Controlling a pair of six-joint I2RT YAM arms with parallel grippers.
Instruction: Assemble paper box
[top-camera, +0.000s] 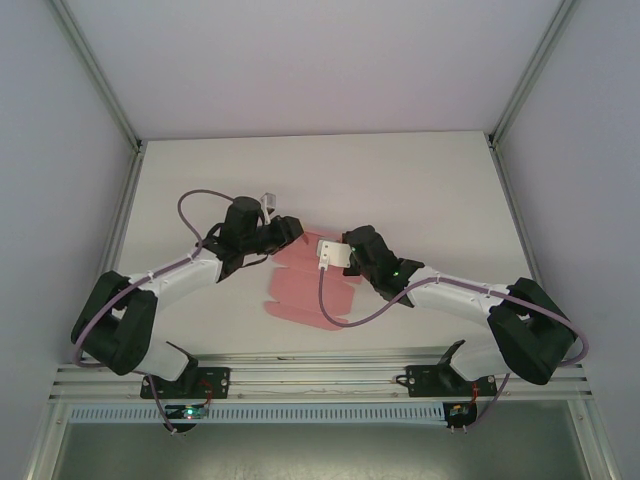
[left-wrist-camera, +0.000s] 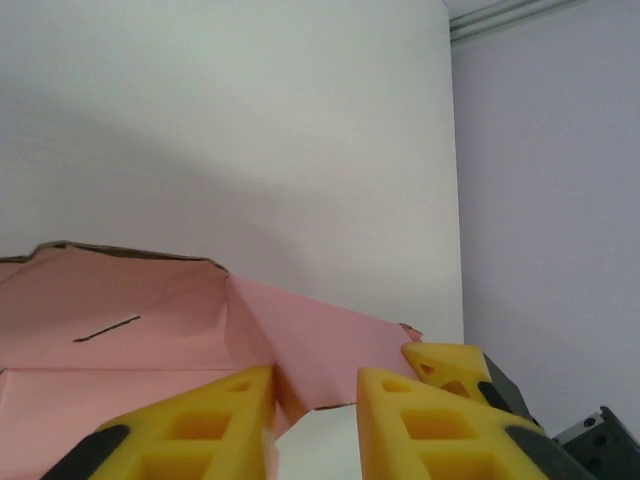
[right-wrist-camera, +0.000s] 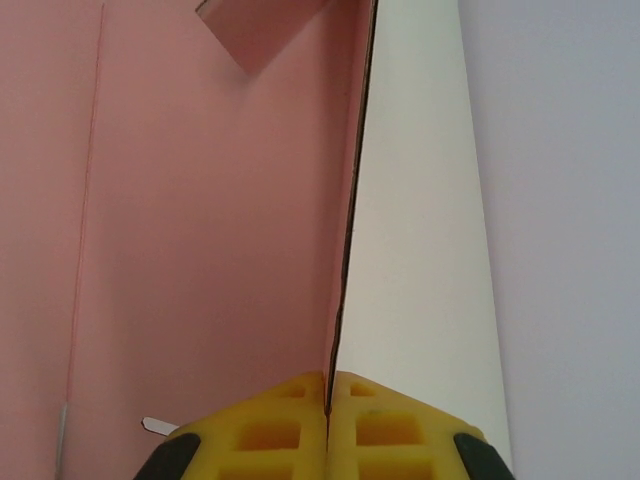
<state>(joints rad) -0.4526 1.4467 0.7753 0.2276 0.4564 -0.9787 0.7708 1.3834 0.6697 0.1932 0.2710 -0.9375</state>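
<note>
The paper box (top-camera: 300, 288) is a pink die-cut sheet lying mostly flat mid-table, with its far edge lifted. My right gripper (right-wrist-camera: 327, 400) is shut on a raised flap of the paper box (right-wrist-camera: 200, 230), which stands edge-on between its yellow fingers. My left gripper (left-wrist-camera: 315, 425) is open; a corner of the lifted pink flap (left-wrist-camera: 310, 350) hangs between its fingers, close to the left finger (left-wrist-camera: 200, 425). A right-gripper finger (left-wrist-camera: 450, 368) touches that flap's right end. From above, the left gripper (top-camera: 288, 232) and right gripper (top-camera: 330, 252) meet at the sheet's far edge.
White tabletop (top-camera: 420, 200) surrounds the sheet, with grey walls and metal frame rails (top-camera: 120, 210) at the sides. A purple cable (top-camera: 345, 318) from the right arm loops over the sheet's near right part. Both arm bases are at the near edge.
</note>
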